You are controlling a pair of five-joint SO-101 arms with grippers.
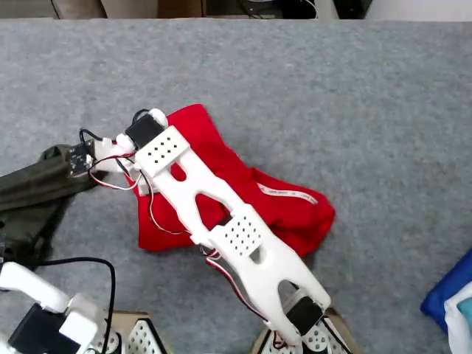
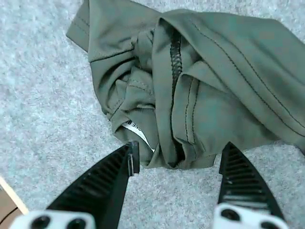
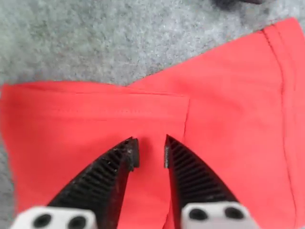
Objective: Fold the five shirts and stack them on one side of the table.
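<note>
Red shirt [image 1: 221,158]: crumpled heap, mid-table on grey felt [image 1: 354,96].
Olive shirt [image 2: 205,86]: bunched, seamed, at the table's left edge.
Left gripper [image 2: 181,151]: ribbed jaws wide apart, empty.
Right gripper [image 3: 149,147]: jaws slightly parted over red cloth, empty.

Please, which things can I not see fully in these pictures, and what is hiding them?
Red shirt: in the high view, the right arm covers its middle.
Olive shirt: in the high view, the left edge cuts it off.
Blue cloth: in the high view, the right edge cuts it off; I cannot tell whether it is a shirt.
</note>
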